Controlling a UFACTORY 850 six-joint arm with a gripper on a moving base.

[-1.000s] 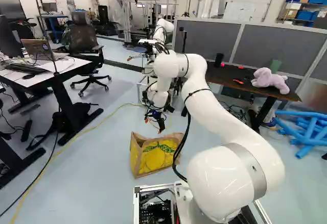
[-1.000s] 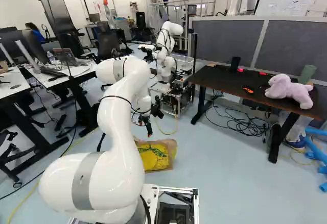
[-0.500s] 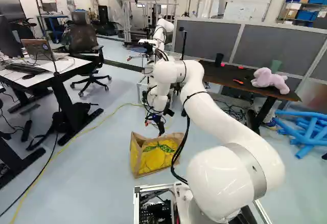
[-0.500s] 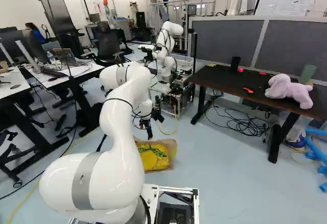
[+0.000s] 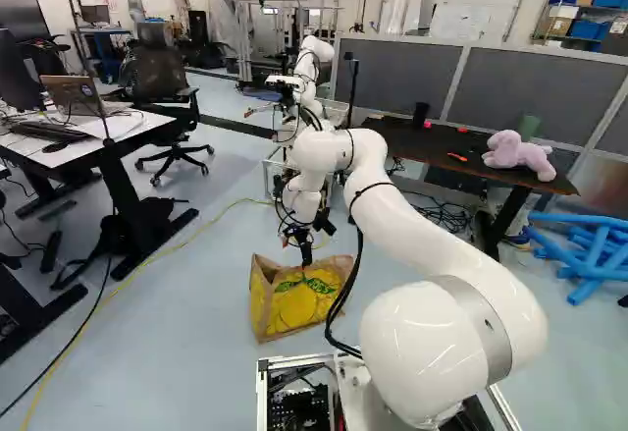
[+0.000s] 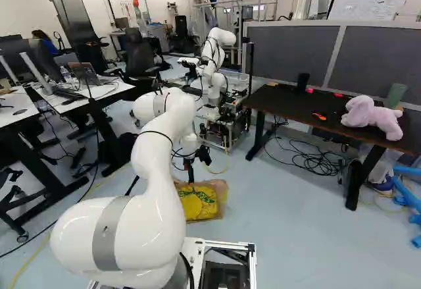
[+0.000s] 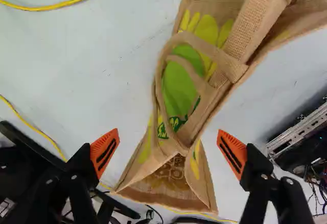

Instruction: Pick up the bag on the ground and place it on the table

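Observation:
In the left base view my gripper (image 5: 306, 254) points down just above the far top edge of the burlap bag (image 5: 294, 305), which stands on the floor with a yellow and green print. The right base view shows the same bag (image 6: 202, 200) under the fingers. Seen from the wrist, the gripper (image 7: 167, 152) is open wide, with the bag's top edges and looped handles (image 7: 204, 99) below and between its fingers, neither orange pad touching them. The dark table (image 6: 296, 108) stands to the right of the bag in the right base view.
A purple plush toy (image 6: 372, 116), a green cup (image 6: 396, 95) and a black cup (image 6: 302, 81) stand on the dark table. Another robot (image 6: 214, 62) is behind the bag. A white desk (image 5: 98, 132) stands at the left, and a yellow cable (image 5: 157, 254) crosses the floor.
My arm has lowered the gripper toward the bag and turned its wrist, bringing it nearly straight down. The fingers have stayed open. Bag and base have not moved.

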